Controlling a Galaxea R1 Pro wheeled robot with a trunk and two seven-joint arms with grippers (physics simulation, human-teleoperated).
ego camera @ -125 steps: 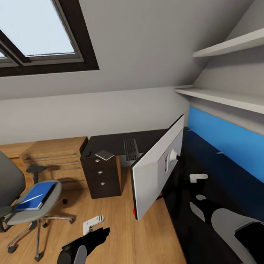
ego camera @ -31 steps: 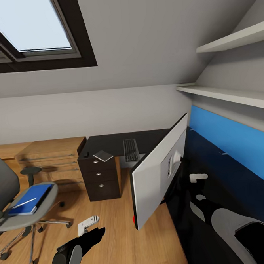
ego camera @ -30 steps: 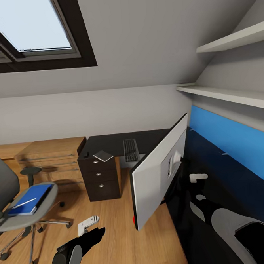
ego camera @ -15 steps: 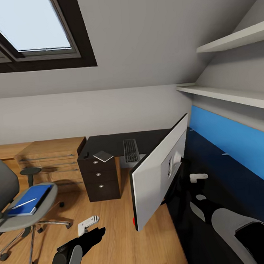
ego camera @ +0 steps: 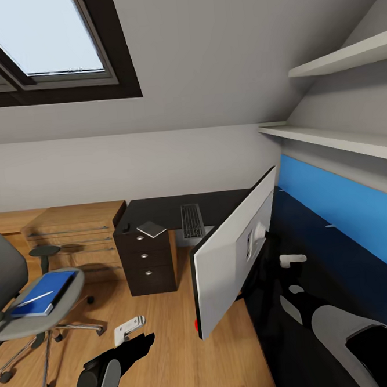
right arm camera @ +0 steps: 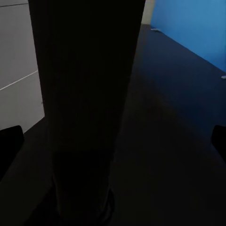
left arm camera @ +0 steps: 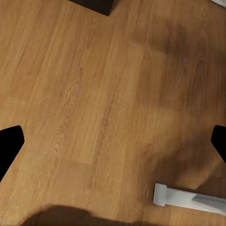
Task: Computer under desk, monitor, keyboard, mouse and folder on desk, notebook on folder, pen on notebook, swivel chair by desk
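The monitor [ego camera: 231,260] stands on the black desk [ego camera: 160,208], its white back turned to me. My right gripper [ego camera: 292,259] hovers open behind it. In the right wrist view the dark stand [right arm camera: 89,108] rises close in front of that gripper [right arm camera: 113,146]. The keyboard [ego camera: 191,220] lies on the desk's far part, and the grey notebook [ego camera: 151,228] lies above the drawers. The blue folder [ego camera: 44,291] rests on the swivel chair [ego camera: 13,271] with the white pen [ego camera: 36,298] on it. My left gripper [ego camera: 129,328] hangs open over the floor [left arm camera: 94,94]. The computer is out of view.
A small black object [ego camera: 125,227] sits at the desk corner; I cannot tell if it is the mouse. A light-wood cabinet [ego camera: 74,226] stands against the back wall. White shelves [ego camera: 329,142] hang above the blue back panel [ego camera: 346,205]. A white bar [left arm camera: 188,198] lies on the floor.
Since 4.2 s ago the view has swung slightly, sliding the chair and cabinet left. Over the last second nothing has visibly moved.
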